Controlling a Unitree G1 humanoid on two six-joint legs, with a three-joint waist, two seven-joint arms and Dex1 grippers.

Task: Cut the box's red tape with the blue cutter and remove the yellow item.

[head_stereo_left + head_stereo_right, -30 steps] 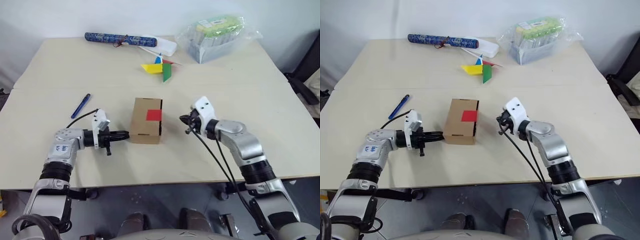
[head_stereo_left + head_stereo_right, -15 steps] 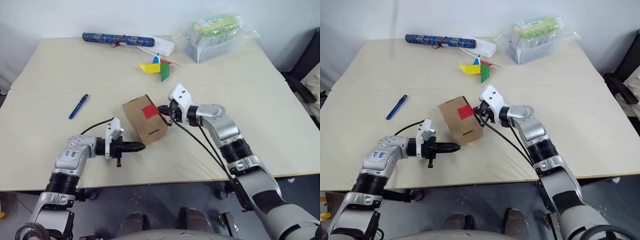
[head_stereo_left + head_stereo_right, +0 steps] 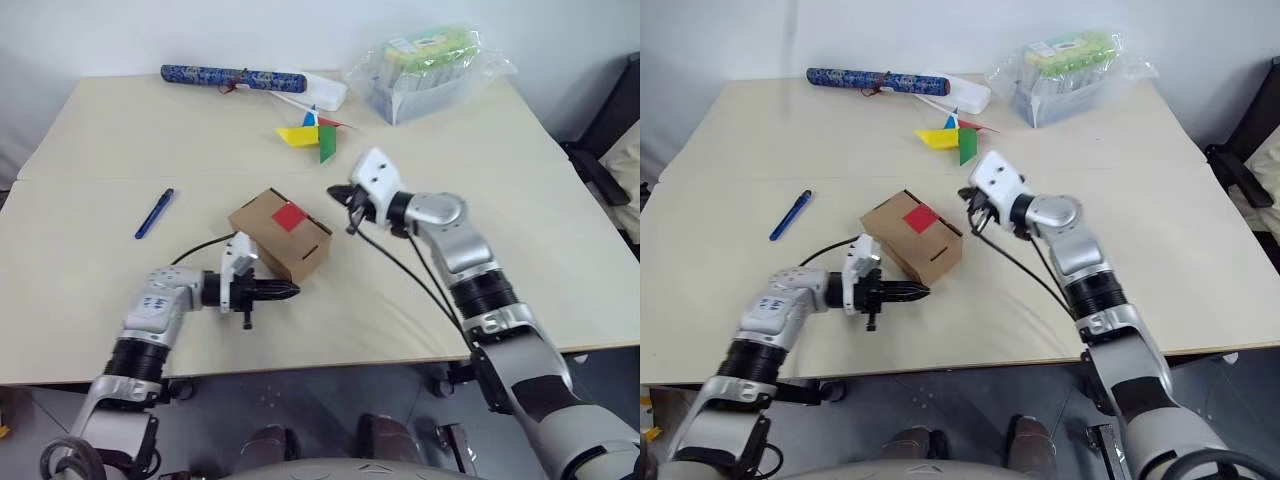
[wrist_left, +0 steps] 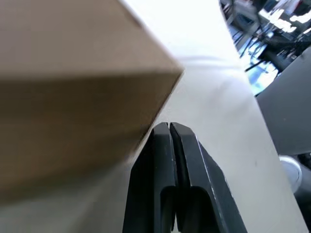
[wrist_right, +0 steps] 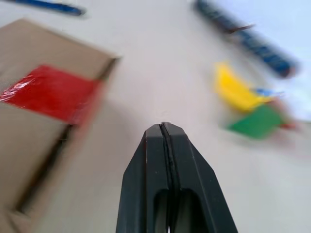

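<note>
**Squaring the box before any cutting**

Steadying the box (image 3: 279,233) comes first, I judge: it lies skewed in the middle of the tabletop (image 3: 520,200), the red tape (image 3: 289,216) facing up. My left hand (image 3: 285,292), fingers pressed together and empty, sits low just beside the box's near corner. My right hand (image 3: 338,192), also closed on nothing, hangs above the tabletop just beyond the box's right side. The blue cutter (image 3: 154,212) lies untouched, well apart to the left. To do this well I should nudge gently with closed fingers, keep the tape upward, and leave the tape side reachable for the cutter.
</note>
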